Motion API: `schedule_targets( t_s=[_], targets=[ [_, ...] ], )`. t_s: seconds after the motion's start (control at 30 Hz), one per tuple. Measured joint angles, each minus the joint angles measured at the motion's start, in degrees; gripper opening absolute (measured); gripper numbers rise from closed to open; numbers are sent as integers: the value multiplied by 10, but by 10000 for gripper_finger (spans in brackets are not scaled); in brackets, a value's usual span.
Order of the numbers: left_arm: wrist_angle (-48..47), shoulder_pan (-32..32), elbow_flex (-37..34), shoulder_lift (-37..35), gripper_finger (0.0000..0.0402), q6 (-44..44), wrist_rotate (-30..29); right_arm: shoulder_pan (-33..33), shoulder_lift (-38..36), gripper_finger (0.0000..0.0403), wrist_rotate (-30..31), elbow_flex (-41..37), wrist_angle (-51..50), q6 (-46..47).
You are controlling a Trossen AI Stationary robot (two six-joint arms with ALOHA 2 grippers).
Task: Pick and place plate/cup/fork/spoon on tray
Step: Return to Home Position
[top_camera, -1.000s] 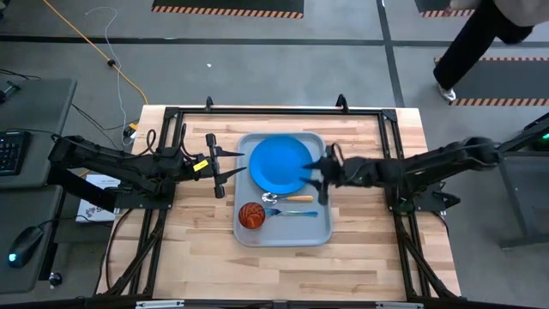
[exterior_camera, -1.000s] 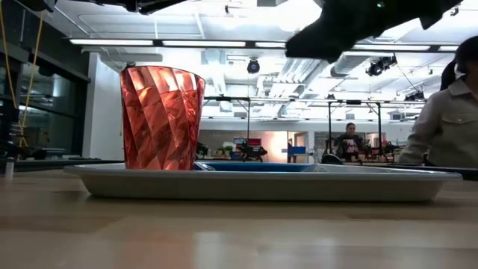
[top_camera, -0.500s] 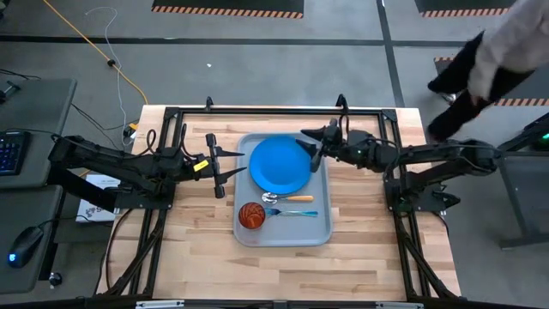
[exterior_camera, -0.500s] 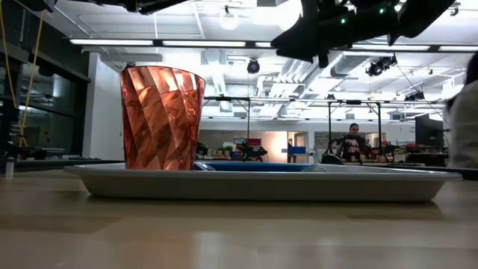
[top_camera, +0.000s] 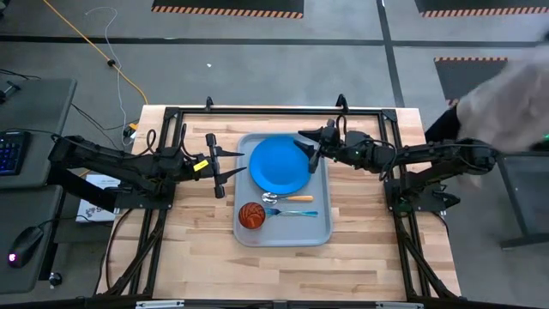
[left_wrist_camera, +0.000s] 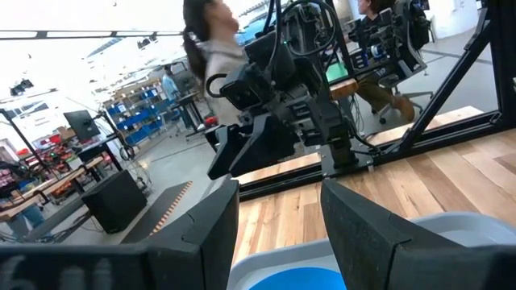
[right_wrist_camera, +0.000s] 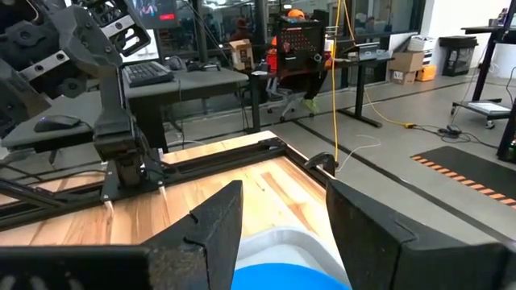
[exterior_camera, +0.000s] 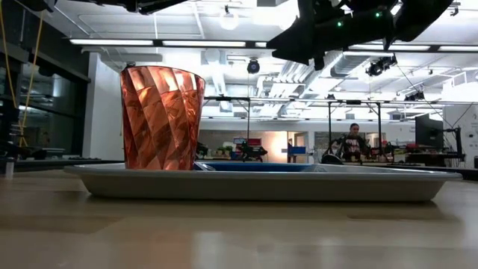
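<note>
The grey-blue tray (top_camera: 324,225) lies in the middle of the table. On it rest the blue plate (top_camera: 280,165) at the far end, the red cup (top_camera: 250,215) upright at the near left, the orange-handled spoon (top_camera: 290,198) and the teal-handled fork (top_camera: 297,212). In the low view, the cup (exterior_camera: 162,118) stands on the tray (exterior_camera: 261,184). My left gripper (top_camera: 230,165) hovers open just left of the tray, pointing at the plate. Above the plate's far right rim, my right gripper (top_camera: 309,150) is open and holds nothing. Both wrist views look level over the plate (left_wrist_camera: 282,278) (right_wrist_camera: 286,278).
A black frame (top_camera: 257,112) runs around the table's far and side edges. Bare wood lies near, left and right of the tray. A person moves across the floor beyond the table's right side (top_camera: 506,103). A desk with keyboard and mouse stands left (top_camera: 17,154).
My right gripper has swung from over the plate's near right rim toward the table's far edge, turning as it went, and now hangs still by the plate's far right rim. It stays open. The person at the right has walked on.
</note>
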Motion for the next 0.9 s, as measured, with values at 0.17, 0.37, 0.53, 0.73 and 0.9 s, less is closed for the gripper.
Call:
schedule_targets(
  t_s=[0.17, 0.37, 0.53, 0.73, 0.9],
  targets=[
    [-1, 0, 0, 0, 168, 0, 0, 0, 0, 172, -2, 0, 0, -1],
    [-7, 0, 0, 0, 168, -27, 0, 0, 0, 172, -16, 0, 0, 0],
    [-7, 0, 0, 0, 168, -29, -12, 0, 0, 172, -19, 0, 0, 0],
    [-7, 0, 0, 0, 168, -30, -14, 0, 0, 172, -19, 0, 0, 0],
    [-8, 0, 0, 0, 168, -30, -14, 0, 0, 172, -19, 0, 0, 0]
  ],
)
